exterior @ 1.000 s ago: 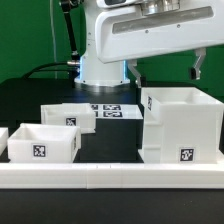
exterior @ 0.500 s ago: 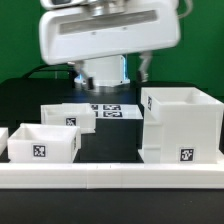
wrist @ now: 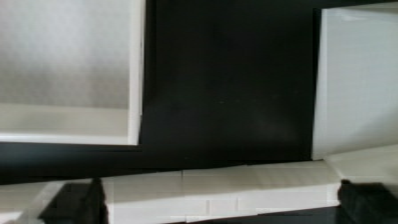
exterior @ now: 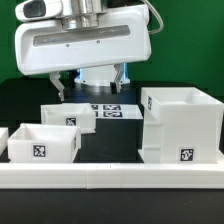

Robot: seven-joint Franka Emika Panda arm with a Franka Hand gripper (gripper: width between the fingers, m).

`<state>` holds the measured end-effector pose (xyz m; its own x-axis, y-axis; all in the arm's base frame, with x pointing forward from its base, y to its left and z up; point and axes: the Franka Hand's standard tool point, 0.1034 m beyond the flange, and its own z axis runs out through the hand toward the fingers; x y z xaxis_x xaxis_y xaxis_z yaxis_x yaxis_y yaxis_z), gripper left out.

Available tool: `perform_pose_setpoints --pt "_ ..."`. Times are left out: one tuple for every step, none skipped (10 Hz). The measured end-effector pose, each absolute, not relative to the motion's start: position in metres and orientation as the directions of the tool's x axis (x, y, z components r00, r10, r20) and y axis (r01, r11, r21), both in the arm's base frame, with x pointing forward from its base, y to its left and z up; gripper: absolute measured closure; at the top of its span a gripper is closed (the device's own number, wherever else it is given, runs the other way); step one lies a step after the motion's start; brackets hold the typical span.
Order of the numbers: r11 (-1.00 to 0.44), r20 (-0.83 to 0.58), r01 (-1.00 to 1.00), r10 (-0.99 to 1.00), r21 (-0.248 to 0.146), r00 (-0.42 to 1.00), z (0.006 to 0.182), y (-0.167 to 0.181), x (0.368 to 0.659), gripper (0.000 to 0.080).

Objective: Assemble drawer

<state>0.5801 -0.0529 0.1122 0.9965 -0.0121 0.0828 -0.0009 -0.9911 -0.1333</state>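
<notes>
gripper point(exterior: 92, 84): has shifted to the exterior view's left and come lower; jaws wide apart, holding nothing. case point(exterior: 185, 125): upright just behind rail point(exterior: 110, 178), unfilled. near tray point(exterior: 45, 143), far tray point(exterior: 68, 115): loose beside case, to the exterior view's left. likely left: both insertions

Pretty clearly a robotics lab.
Robot arm point(exterior: 85, 45) over black desk point(exterior: 20, 100), marker board point(exterior: 108, 111), square tag point(exterior: 40, 152) on a tray point(exterior: 62, 145).

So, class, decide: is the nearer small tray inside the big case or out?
Out: the tray sits on the black table, a dark gap separating it from the case.
</notes>
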Motion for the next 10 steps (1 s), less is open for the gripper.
perform_pose_setpoints --pt "-0.993 0.071 -0.051 -0.058 -0.107 0.996 0.11 -0.056 0.578 0.015" --pt "-0.995 0.076 -0.058 -0.065 -0.086 0.995 0.105 -0.061 0.575 0.015" --pt "-0.995 0.082 -0.071 -0.077 -0.076 0.994 0.098 -0.068 0.571 0.015" --pt "-0.995 0.082 -0.078 -0.084 -0.07 0.993 0.091 -0.072 0.567 0.015" --pt "-0.995 0.096 -0.084 -0.09 -0.059 0.991 0.082 -0.077 0.566 0.015" --pt "-0.995 0.099 -0.087 -0.092 -0.053 0.991 0.071 -0.083 0.562 0.015" --pt "-0.994 0.103 -0.096 -0.101 -0.049 0.99 0.059 -0.087 0.558 0.015" --pt "-0.994 0.099 -0.095 -0.099 -0.05 0.99 0.058 -0.086 0.558 0.015" --pt "-0.994 0.099 -0.094 -0.099 -0.05 0.99 0.058 -0.086 0.558 0.015" --pt "-0.994 0.099 -0.094 -0.099 -0.05 0.99 0.057 -0.086 0.558 0.015"
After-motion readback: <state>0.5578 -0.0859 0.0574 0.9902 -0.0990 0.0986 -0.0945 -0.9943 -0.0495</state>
